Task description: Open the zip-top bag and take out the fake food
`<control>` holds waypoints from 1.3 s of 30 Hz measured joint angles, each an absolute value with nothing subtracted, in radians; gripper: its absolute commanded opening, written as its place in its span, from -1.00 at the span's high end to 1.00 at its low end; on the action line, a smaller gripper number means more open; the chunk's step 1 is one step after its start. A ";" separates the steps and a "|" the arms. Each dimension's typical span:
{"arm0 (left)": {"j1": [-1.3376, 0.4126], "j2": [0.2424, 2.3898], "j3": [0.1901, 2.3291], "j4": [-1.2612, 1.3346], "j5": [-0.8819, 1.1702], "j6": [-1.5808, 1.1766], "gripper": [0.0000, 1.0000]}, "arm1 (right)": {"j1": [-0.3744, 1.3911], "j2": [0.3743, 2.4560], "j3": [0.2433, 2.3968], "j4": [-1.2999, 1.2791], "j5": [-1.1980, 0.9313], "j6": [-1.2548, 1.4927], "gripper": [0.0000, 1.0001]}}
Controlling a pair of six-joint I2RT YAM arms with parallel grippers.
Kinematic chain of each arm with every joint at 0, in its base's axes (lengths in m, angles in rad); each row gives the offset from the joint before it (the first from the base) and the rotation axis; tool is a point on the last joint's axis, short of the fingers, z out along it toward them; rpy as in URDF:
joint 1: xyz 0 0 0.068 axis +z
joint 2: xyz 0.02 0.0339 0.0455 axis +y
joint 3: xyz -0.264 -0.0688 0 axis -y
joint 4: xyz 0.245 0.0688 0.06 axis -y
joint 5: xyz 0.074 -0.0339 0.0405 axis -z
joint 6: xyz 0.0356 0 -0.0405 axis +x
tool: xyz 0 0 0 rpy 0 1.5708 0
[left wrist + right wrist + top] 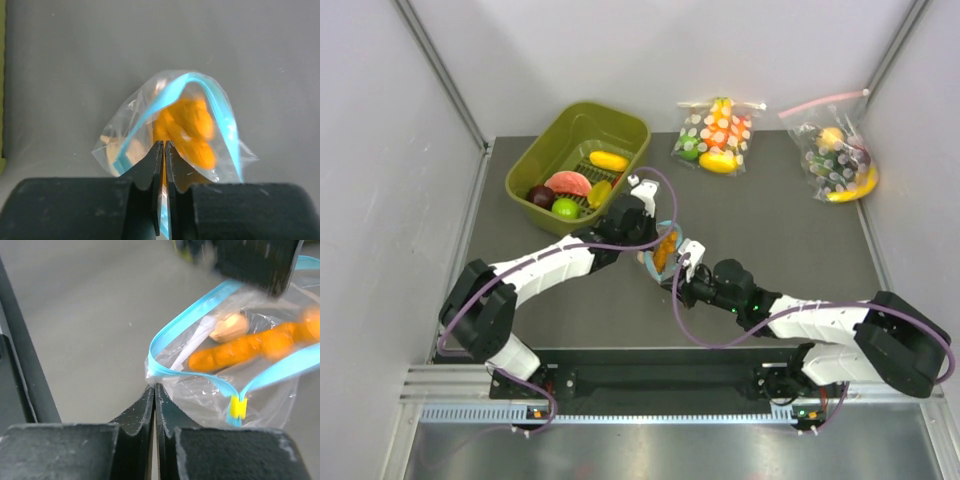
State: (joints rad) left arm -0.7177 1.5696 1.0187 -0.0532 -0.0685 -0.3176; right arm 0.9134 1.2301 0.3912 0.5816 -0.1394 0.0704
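- The left gripper (164,145) is clenched on the zip-top bag (142,107) at its mouth.
- The right gripper (154,387) is clamped on the opposite lip.
- Orange fake food (240,352) is seen inside.
- A yellow tab (238,407) is shown only by the right wrist view.
- The bag is held over the table (770,210), mid-surface.

Your left pincer (164,145): fingers pressed together, clamping edge of zip-top bag (135,117). Light-blue zip strip (220,107) arcs above your fingertips, mouth parted. Orange carrot-like pieces (187,125) inside. Grey worktop (75,60) behind.
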 measured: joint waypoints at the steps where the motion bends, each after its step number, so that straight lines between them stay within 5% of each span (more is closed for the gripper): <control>1: -0.714 1.558 1.018 -0.053 -0.058 -0.319 1.00 | 0.916 1.241 0.391 0.581 -0.134 0.074 0.99; 10: -0.696 1.429 0.959 -0.051 0.089 -0.336 1.00 | 0.921 1.296 0.394 0.551 -0.062 0.083 0.97; 19: -0.810 1.515 1.010 -0.044 0.130 -0.303 0.98 | 0.921 1.288 0.379 0.563 -0.009 0.116 0.70; 32: -0.870 1.682 1.097 -0.051 -0.085 -0.215 0.54 | 0.921 1.140 0.279 0.621 0.003 0.135 0.70; 39: -0.884 1.662 1.067 0.001 -0.176 -0.184 0.08 | 0.921 1.106 0.273 0.622 0.001 0.135 0.71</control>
State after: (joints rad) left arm -0.8837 1.6623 1.0672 0.0010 -0.1757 -0.1837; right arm 0.9211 1.1061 0.2726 0.6216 0.0013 0.1349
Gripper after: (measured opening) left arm 0.420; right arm 0.149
